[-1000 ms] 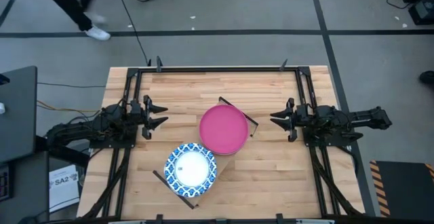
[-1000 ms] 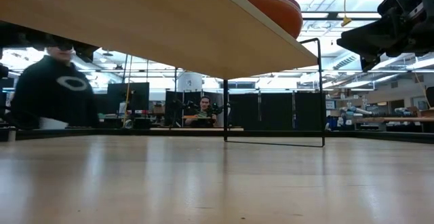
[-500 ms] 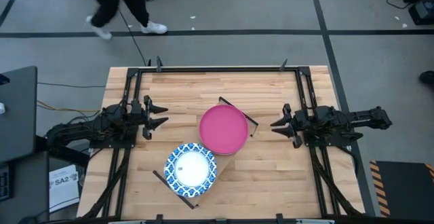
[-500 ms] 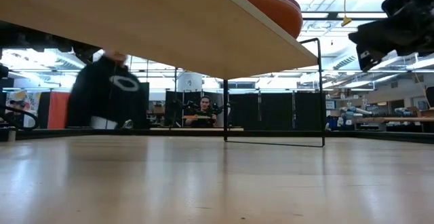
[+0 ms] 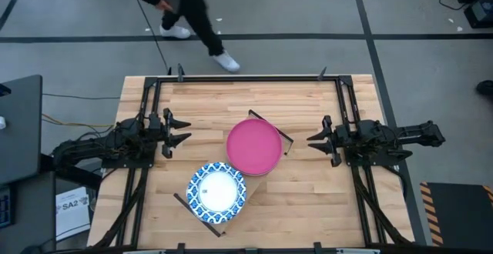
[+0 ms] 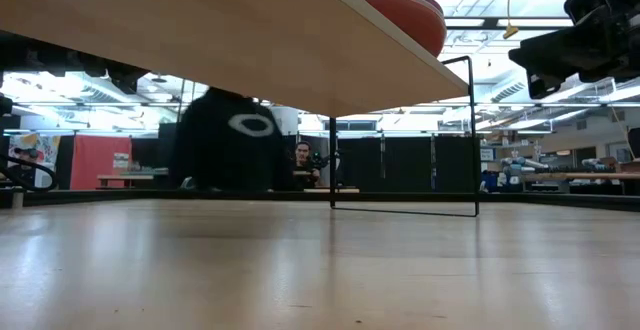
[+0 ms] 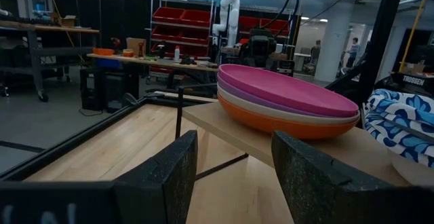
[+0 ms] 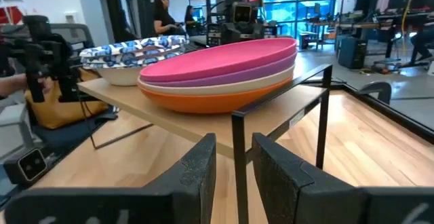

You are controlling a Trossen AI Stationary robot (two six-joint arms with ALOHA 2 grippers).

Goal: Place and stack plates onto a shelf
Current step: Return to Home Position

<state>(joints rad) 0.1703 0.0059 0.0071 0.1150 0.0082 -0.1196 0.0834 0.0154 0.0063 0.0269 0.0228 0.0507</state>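
The shelf (image 5: 250, 183) stands slantwise in the middle of the table on thin black rods. At its far right end a stack of plain plates rests on it, magenta (image 5: 253, 146) on top, then purple, beige and orange (image 7: 271, 122). At its near left end sit stacked white plates with blue patterned rims (image 5: 216, 189). My left gripper (image 5: 185, 131) waits open at the table's left, pointing level at the shelf. At the table's right my right gripper (image 5: 310, 139) faces the shelf level, with a narrow gap between its fingers (image 8: 234, 176). Both are clear of everything.
The bare wooden tabletop (image 5: 308, 200) lies around the shelf, framed by black rails (image 5: 246, 77). A person (image 5: 185, 8) walks on the floor beyond the far edge. The low view looks under the shelf board (image 6: 200, 30) to a black rod leg (image 6: 472, 135).
My right gripper has turned a little at the wrist while staying in place. The person beyond the far edge has walked from the left toward the middle. Plates and shelf have not moved.
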